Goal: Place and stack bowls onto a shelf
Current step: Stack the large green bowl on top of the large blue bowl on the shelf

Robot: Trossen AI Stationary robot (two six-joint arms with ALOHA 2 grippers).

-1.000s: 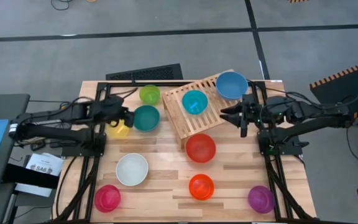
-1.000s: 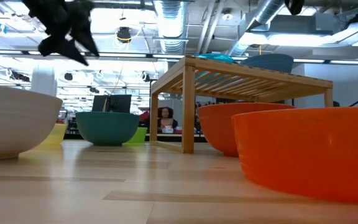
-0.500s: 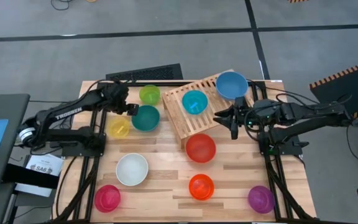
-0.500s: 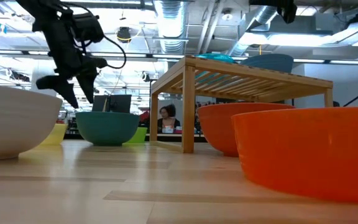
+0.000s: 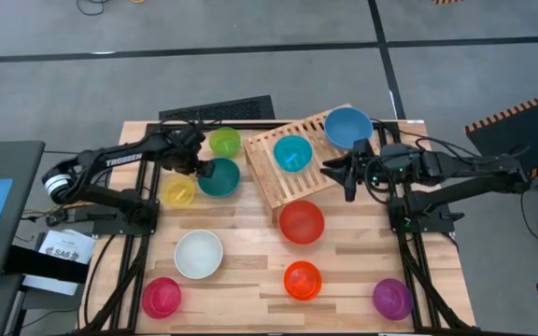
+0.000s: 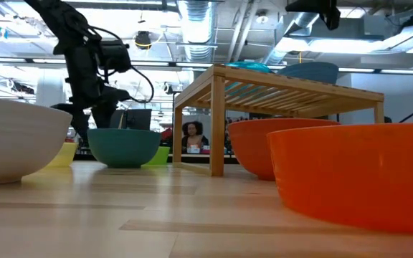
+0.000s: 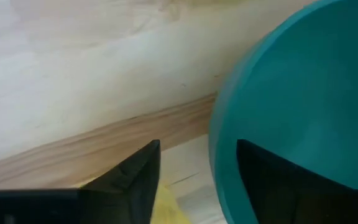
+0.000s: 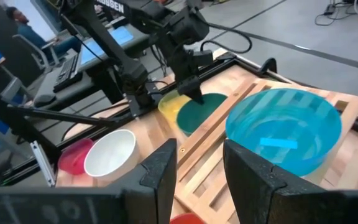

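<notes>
My left gripper (image 5: 201, 169) (image 7: 197, 144) is open and low at the left rim of the teal bowl (image 5: 220, 177) (image 6: 124, 147). One finger is over the bowl's inside and the other is outside the rim. The teal bowl rests on its base on the table. My right gripper (image 5: 344, 173) (image 8: 199, 146) is open and empty, up above the right edge of the slatted wooden shelf (image 5: 278, 185) (image 6: 278, 89). A light blue bowl (image 5: 292, 153) (image 8: 284, 130) and a darker blue bowl (image 5: 347, 126) stand on the shelf. My left gripper straddles the teal bowl's left rim (image 7: 219, 143) from above, one finger (image 7: 278, 180) inside the bowl and one finger (image 7: 129, 183) outside. I cannot tell whether either finger touches the wall. The bowl sits upright on the table.
Around the teal bowl are a green bowl (image 5: 224, 141) and a yellow bowl (image 5: 178, 192). A red bowl (image 5: 302, 221) sits in front of the shelf. White (image 5: 198, 254), orange (image 5: 302, 280), pink (image 5: 161, 297) and purple (image 5: 392, 299) bowls stand near the near edge.
My left gripper has come down over the teal bowl's left rim, its fingers now pointing down. My right gripper has shifted a little toward the table's left, over the shelf's edge. No bowl has moved.
</notes>
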